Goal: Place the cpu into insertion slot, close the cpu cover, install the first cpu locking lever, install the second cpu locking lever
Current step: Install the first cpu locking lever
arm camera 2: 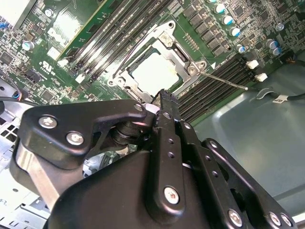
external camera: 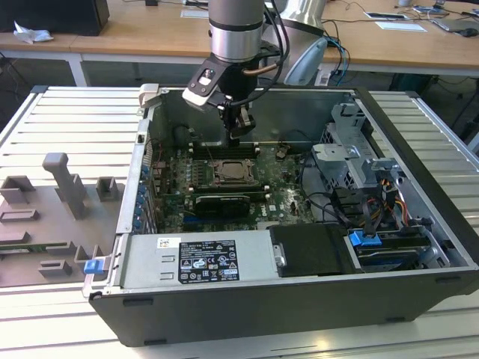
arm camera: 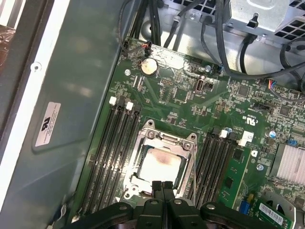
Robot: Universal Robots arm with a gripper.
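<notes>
Wooden desks (external camera: 150, 37), ribbed metal bench (external camera: 67, 127); pincer (arm camera: 162, 184) perhaps touching cpu cover (arm camera: 164, 139).

The first wrist view holds 1 green motherboard (arm camera: 186, 95), 1 pale silver square cpu (arm camera: 159, 167), 1 silver metal cpu cover (arm camera: 167, 140) frame, 1 round silver coin battery (arm camera: 148, 66) and 2 banks of black memory slots (arm camera: 107, 152).

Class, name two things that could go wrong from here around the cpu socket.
The black gripper, fingertips together, hangs at the edge of the thin silver metal cpu cover; a slip could strike the pale square cpu. The thin wire locking lever juts over the black memory slots and might scrape them.
</notes>
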